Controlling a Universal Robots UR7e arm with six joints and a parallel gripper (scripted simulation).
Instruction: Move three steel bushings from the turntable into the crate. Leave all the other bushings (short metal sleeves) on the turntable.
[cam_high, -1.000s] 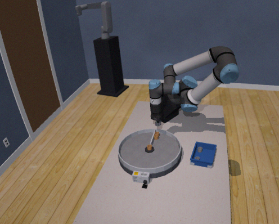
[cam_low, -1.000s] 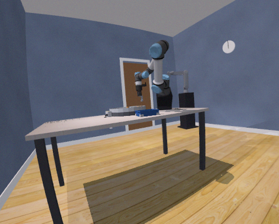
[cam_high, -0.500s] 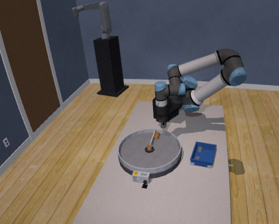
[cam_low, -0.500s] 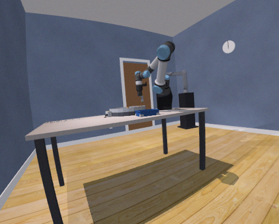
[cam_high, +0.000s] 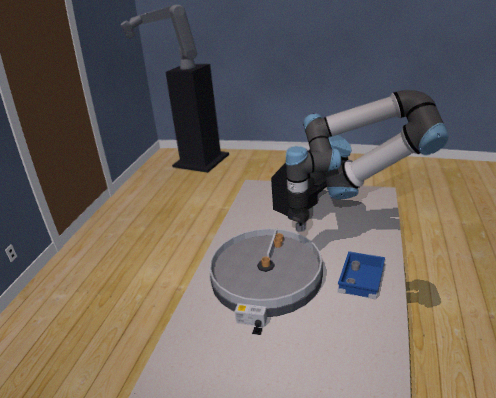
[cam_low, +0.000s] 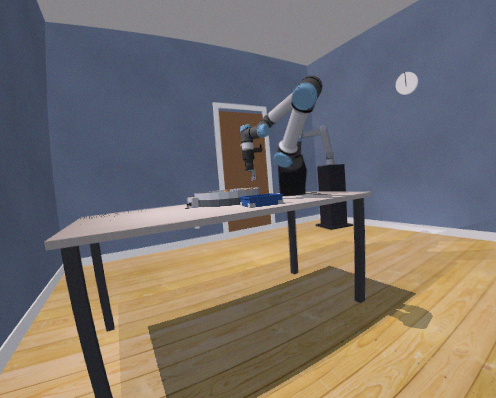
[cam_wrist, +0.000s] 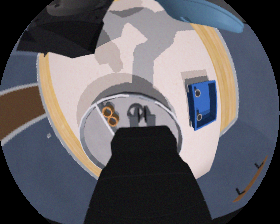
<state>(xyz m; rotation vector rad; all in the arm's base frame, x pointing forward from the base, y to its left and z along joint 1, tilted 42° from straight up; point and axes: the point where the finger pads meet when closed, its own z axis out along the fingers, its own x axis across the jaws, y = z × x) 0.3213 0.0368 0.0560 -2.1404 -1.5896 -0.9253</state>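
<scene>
My gripper (cam_high: 300, 224) (cam_low: 252, 175) (cam_wrist: 141, 110) is shut on a grey steel bushing (cam_high: 300, 227) (cam_wrist: 138, 112) and holds it in the air above the far right rim of the round grey turntable (cam_high: 265, 301) (cam_low: 220, 198) (cam_wrist: 88, 136). Three orange bushings remain on the turntable: two (cam_high: 278, 240) (cam_wrist: 108, 110) beside the white divider bar and one (cam_high: 265, 261) (cam_wrist: 113, 120) at the hub. The blue crate (cam_high: 367, 257) (cam_low: 261, 200) (cam_wrist: 210, 106) stands to the right of the turntable and holds two steel bushings (cam_high: 355, 265) (cam_high: 351, 281).
A white control box (cam_high: 249, 315) sits at the turntable's front edge. A white divider bar (cam_high: 272, 245) runs from the hub to the far rim. A second arm on a black pedestal (cam_high: 194, 117) stands on the floor at the back.
</scene>
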